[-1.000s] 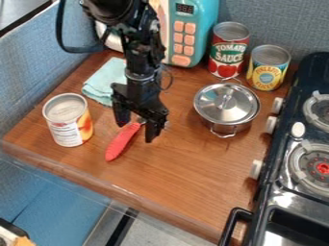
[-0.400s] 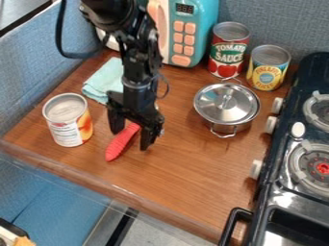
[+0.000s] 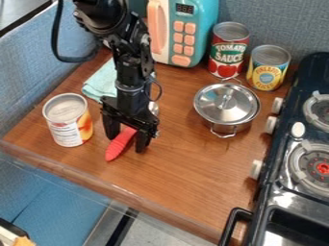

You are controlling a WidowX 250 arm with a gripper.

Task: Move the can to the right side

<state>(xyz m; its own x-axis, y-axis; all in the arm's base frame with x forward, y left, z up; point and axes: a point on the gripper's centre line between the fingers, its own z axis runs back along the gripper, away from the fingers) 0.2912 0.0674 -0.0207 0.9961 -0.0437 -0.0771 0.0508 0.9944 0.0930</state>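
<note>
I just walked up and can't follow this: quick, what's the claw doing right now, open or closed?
Gripper: open, its fingers apart with the red handle showing between them; not closed on anything.

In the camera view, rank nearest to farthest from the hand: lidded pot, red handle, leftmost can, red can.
1. Red handle, beneath the hand
2. Leftmost can, picture left
3. Lidded pot, right of centre
4. Red can, back right

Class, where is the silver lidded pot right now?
In the camera view, the pot sits right of the gripper, just in front of the tomato sauce can.
</note>
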